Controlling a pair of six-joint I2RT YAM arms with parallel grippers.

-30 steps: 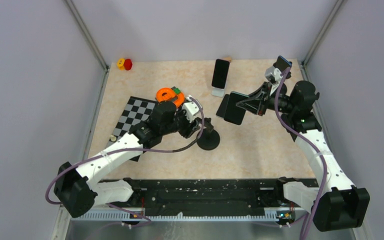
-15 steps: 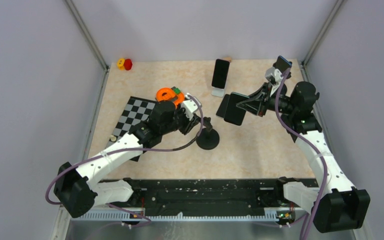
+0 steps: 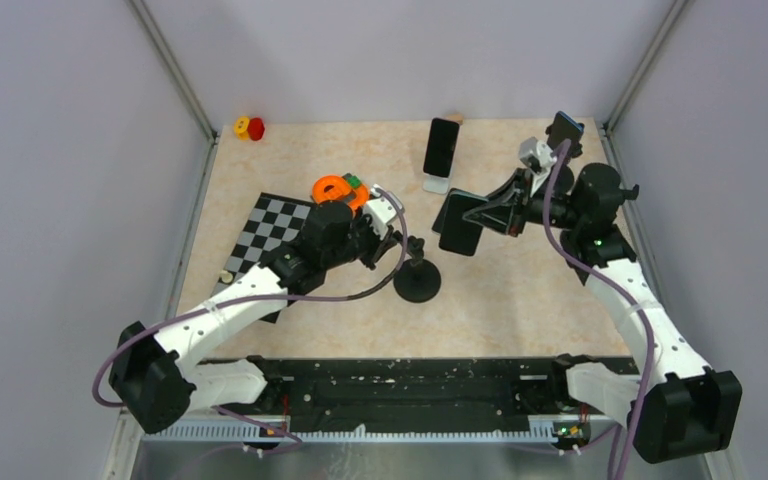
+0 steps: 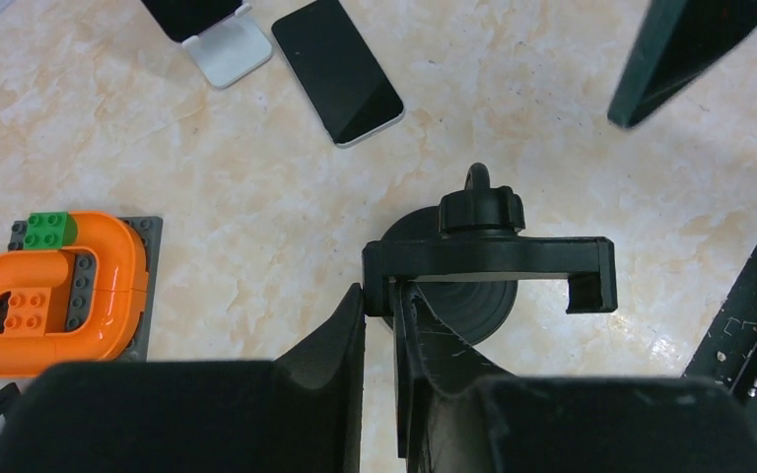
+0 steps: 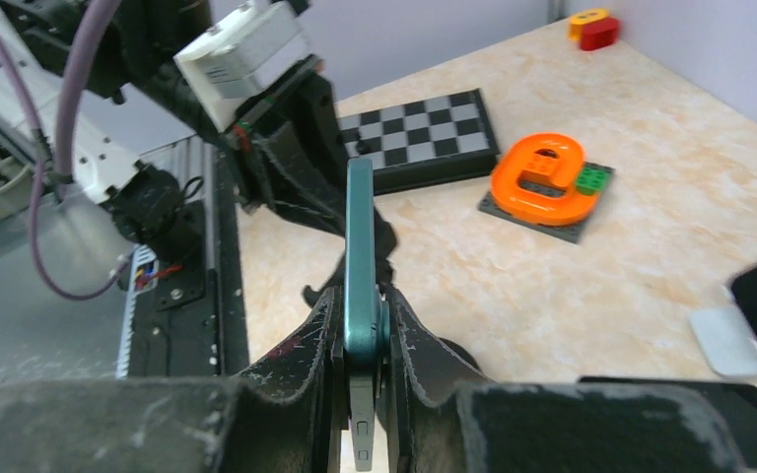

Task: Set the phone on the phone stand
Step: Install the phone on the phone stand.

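Between L fingers (image 4: pixel 340 340), clamps phone stand (image 4: pixel 493 258) to steady it; pinches phone (image 5: pixel 359 246) edge-on in R fingers (image 5: pixel 416 345) for slotting.

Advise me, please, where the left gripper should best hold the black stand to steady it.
Stand: pinch the left end of its cradle bar, coming from the robot's side. That prong is thin, sticks out toward the left gripper, and leaves the cradle free for the phone.

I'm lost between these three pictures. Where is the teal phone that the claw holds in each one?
Top external: teal phone right of centre.
Left wrist: top right corner, cut off.
Right wrist: centre, seen edge-on.
Shared landmark: the orange toy loop, in all three.
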